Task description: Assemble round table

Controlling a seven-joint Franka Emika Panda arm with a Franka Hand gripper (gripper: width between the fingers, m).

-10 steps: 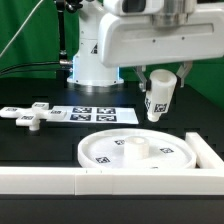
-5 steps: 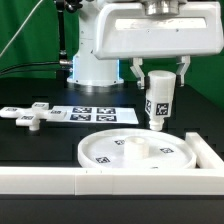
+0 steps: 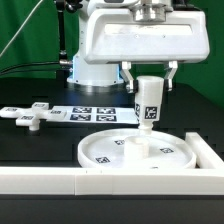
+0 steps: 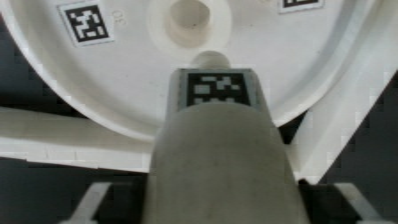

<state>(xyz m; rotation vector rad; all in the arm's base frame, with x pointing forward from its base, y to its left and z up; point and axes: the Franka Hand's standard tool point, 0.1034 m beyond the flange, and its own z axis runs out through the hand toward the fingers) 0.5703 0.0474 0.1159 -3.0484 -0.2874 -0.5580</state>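
Nearest, the long white rail (image 3: pixel 60 180) ran along the front. Behind it the rimmed round disc (image 3: pixel 100 158) lay flat, its rim enclosing tags and a raised hub. The gripper (image 3: pixel 150 88) clamped the cylindrical post (image 3: pixel 149 105) near upright above the hub, narrow end toward six o'clock. The cross-shaped piece (image 3: pixel 30 116) and the marker board (image 3: pixel 95 115) lay at ten o'clock.

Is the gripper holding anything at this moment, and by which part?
Yes. The gripper is shut on the short post, clamping its upper end. The post hangs upright over the middle of the round disc.
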